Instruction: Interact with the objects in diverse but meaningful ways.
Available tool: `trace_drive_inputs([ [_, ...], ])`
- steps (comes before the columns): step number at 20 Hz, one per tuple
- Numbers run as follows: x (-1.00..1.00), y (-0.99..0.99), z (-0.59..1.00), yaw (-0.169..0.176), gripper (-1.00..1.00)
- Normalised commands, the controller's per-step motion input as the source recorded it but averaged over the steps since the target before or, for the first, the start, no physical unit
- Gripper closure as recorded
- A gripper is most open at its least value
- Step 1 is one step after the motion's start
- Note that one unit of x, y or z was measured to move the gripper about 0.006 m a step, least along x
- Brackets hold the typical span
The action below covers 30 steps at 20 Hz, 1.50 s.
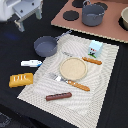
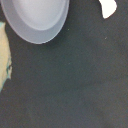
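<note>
Brown sausage stick (image 1: 59, 96) nearest the lens, lying flat across the near end of the striped beige placemat (image 1: 107, 87). Farther back, off the mat on the dark worktop (image 1: 15, 47), a yellow bread-like block (image 1: 21, 79) and a small white tube (image 1: 31, 63), well apart from each other.

White tool (image 1: 22, 20) up in the far corner on the exterior view's left, above bare worktop, touching nothing. Too blurred to tell whether wide or narrow; only a finger's tip showing in the wrist view.

Nearest to it of the task's things: the round grey saucepan (image 1: 46, 46), at the mat's far corner, toward the exterior view's right of the tool and closer to the camera. Upright, open side up, empty by the look of it, dull metal-grey. Thin handle running away toward the exterior view's right and far side, so probably the long axis to square up to. Seen from the wrist: a pale grey round form (image 2: 37, 17), likely this pan.
</note>
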Motion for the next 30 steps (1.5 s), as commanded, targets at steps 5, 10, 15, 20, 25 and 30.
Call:
trace_drive_inputs([
  [5, 0.0, -0.27, -0.27, 0.094, -1.0],
  [10, -0.08, -0.21, -0.34, 0.129, -1.0],
  [15, -0.06, -0.24, -0.32, 0.111, -1.0],
  [20, 0.01, -0.26, -0.27, 0.057, -1.0],
  [25, 0.13, -0.08, -0.32, 0.012, -1.0],
  [30, 0.14, -0.02, -0.4, 0.0, -1.0],
])
